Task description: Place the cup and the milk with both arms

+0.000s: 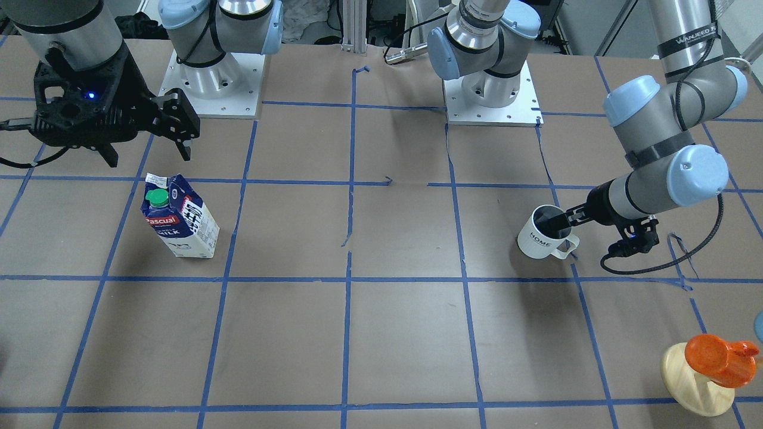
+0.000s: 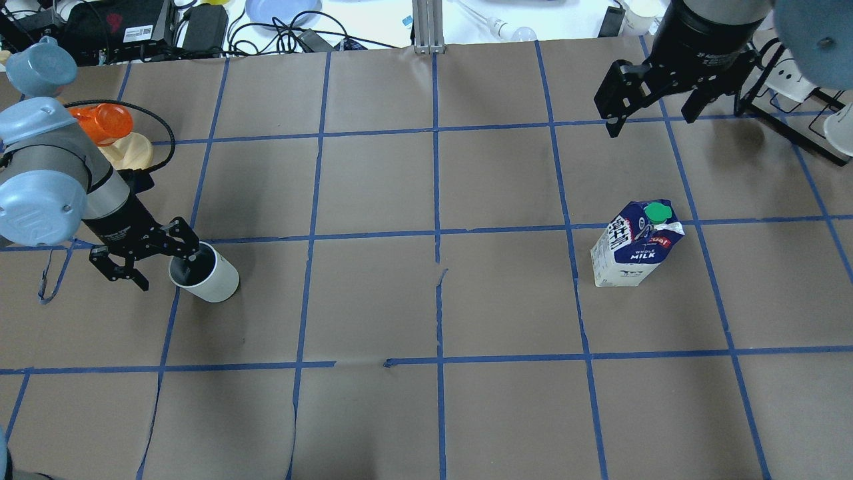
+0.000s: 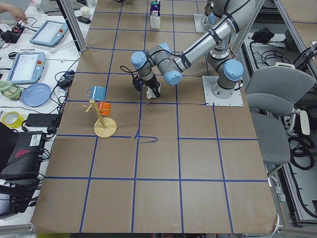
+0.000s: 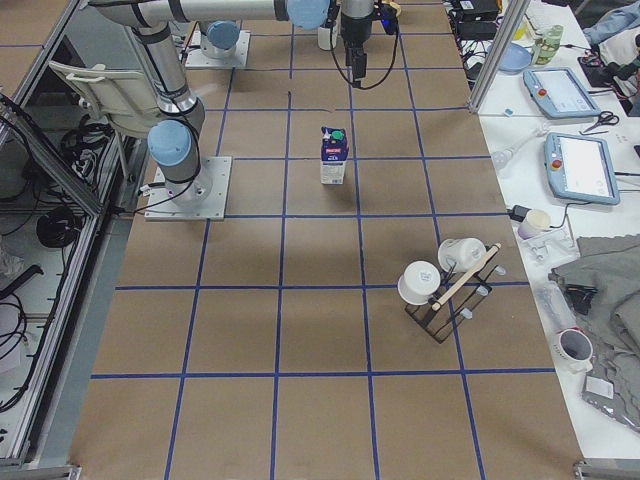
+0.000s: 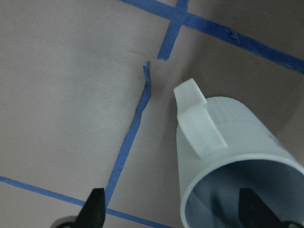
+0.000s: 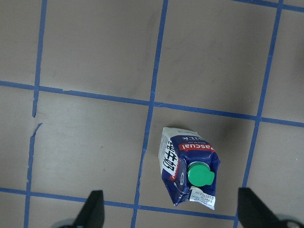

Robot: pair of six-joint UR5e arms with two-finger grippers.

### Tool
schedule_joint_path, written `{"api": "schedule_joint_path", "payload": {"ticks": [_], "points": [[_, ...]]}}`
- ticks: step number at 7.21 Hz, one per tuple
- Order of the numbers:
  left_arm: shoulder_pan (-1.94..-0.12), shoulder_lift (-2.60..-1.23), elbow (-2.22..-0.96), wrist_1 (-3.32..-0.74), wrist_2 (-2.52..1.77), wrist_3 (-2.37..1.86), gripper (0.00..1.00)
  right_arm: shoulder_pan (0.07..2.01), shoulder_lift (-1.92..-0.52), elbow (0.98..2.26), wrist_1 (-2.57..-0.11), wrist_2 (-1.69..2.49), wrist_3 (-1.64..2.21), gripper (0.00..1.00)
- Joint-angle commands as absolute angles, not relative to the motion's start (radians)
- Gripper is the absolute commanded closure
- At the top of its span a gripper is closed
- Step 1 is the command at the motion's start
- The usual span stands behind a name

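Note:
The white "HOME" cup [image 1: 539, 241] stands on the brown table [image 1: 381, 333] on my left side; it also shows in the overhead view [image 2: 214, 281] and the left wrist view [image 5: 228, 142]. My left gripper [image 2: 168, 270] is open and straddles the cup's wall on the handle side, with one finger [image 5: 251, 211] inside the cup and the other [image 5: 96, 206] outside. The blue and white milk carton [image 2: 633, 247] with a green cap [image 6: 197, 175] stands upright on my right side. My right gripper [image 2: 650, 120] is open and empty, high above the table beyond the carton.
A wooden mug tree with an orange cup [image 1: 712, 366] stands at the table's far left edge, with a blue cup [image 3: 96, 92] on it. A black rack with white mugs [image 4: 440, 285] stands at the far right. Blue tape lines grid the table.

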State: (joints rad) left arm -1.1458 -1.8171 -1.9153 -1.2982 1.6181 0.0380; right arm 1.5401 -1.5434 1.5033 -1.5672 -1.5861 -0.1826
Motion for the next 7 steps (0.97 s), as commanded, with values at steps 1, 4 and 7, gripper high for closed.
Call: {"api": "schedule_joint_path", "payload": {"ticks": [1,4,7], "points": [[-1.146,-1.824,-1.914,-1.298,1.602,0.034,1.0,1.542,-1.543,1.502,-1.566,-1.585,-0.183,0.0],[-1.161,-1.812,-1.86,-1.302,1.525,-0.017,1.0,1.54,-1.545,1.503,-1.566,-1.585,-0.183,0.0],[-1.26,-1.807,-1.731,-1.316,1.493,-0.22,1.0,1.54,-1.543,1.503,-1.566,-1.589,-0.183,0.0]]}}
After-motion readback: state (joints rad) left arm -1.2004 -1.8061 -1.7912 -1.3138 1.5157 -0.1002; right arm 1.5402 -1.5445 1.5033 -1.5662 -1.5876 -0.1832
